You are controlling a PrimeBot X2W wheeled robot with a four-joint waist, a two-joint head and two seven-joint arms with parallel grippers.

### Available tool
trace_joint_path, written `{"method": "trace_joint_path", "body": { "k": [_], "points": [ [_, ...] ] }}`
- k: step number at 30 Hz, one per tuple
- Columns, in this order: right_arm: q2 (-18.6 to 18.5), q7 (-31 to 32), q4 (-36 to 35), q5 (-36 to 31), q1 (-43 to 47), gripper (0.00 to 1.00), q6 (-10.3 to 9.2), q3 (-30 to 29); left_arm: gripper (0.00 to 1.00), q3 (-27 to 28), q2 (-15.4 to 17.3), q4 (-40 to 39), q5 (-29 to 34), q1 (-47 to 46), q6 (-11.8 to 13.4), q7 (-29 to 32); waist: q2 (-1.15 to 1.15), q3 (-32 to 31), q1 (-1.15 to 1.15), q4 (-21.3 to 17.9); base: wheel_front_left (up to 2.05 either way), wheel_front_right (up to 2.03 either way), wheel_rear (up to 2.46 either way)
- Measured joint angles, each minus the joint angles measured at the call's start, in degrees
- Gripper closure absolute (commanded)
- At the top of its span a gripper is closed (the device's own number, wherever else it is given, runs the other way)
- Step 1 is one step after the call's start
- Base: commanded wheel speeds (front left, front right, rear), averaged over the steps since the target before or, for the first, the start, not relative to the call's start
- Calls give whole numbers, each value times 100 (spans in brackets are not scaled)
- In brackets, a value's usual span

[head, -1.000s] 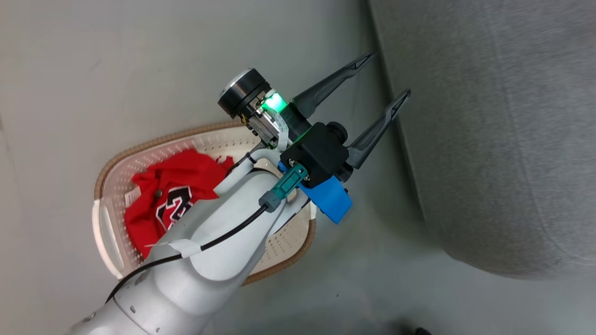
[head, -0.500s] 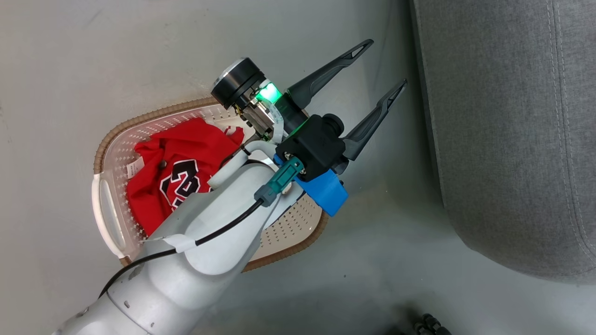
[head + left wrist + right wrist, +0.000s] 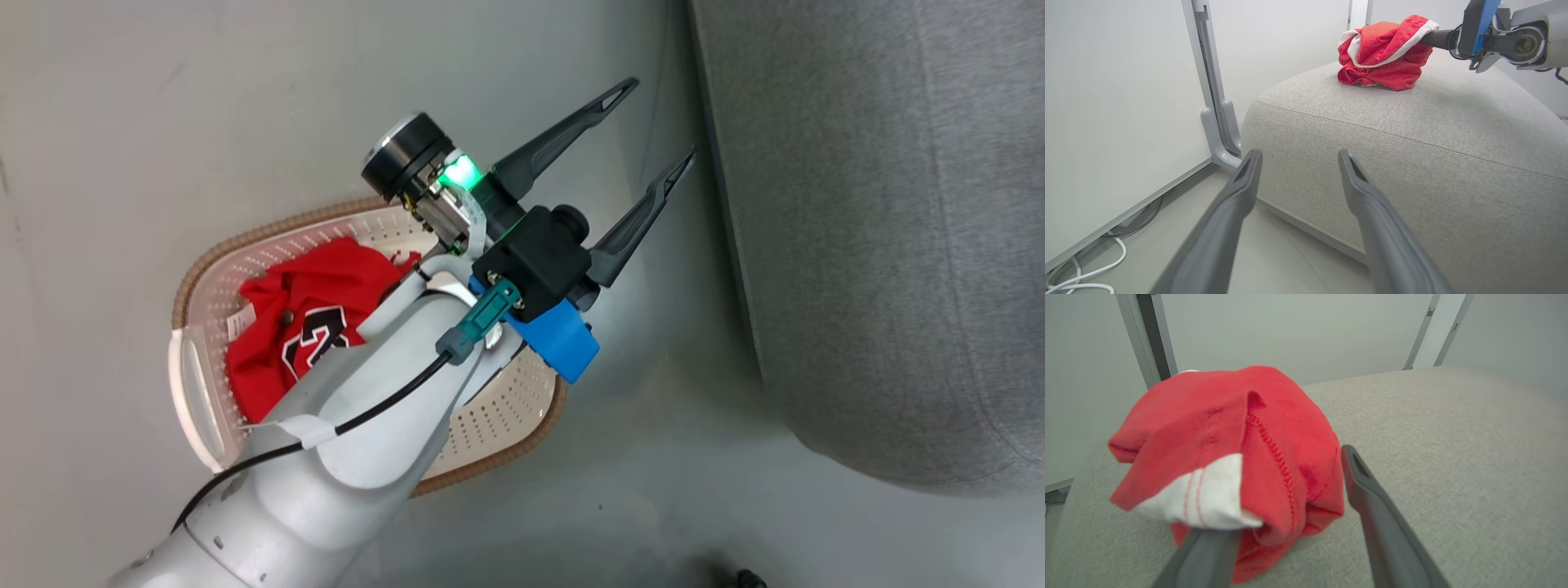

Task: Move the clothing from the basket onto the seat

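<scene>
Over a pale grey floor (image 3: 245,106) we see one red jersey (image 3: 286,310) crumpled in the cream perforated basket (image 3: 506,408), its black-and-white numeral facing up and a small white tag at its edge. Our forearm covers part of it. The second red jersey (image 3: 1380,61) lies bunched on top of the light grey seat (image 3: 1412,134), its white trim showing. In the right wrist view this jersey (image 3: 1229,428) is draped over one finger of the right gripper (image 3: 1298,465). The other finger (image 3: 1372,506) stands clear beside the cloth, so the jaws are apart and clamp nothing. The left gripper (image 3: 663,117) hovers above the bare floor between the basket and the seat (image 3: 882,245), its two dark fingers spread wide with nothing between them. In its own view it points at the seat's rounded side. Beyond that we see white wall panels, a grey metal post (image 3: 1208,81) and a white cable (image 3: 1086,277) on the floor.
</scene>
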Motion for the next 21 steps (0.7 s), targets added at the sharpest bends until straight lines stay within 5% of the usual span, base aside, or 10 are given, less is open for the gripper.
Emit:
{"method": "trace_joint_path", "body": {
  "k": [12, 21],
  "points": [
    [605, 0, -1199, -294, 1951, 0, -1, 68, 0, 534, -9, -131, -300, 972, 170, 0, 0, -1189, -1, -19, 0, 0, 0],
    [1014, 0, -2108, -181, 2776, 0, -1, 1044, 0, 1348, 111, -417, -415, 1900, 421, 0, 1, -2078, -2, 79, 0, 0, 0]
  ]
}}
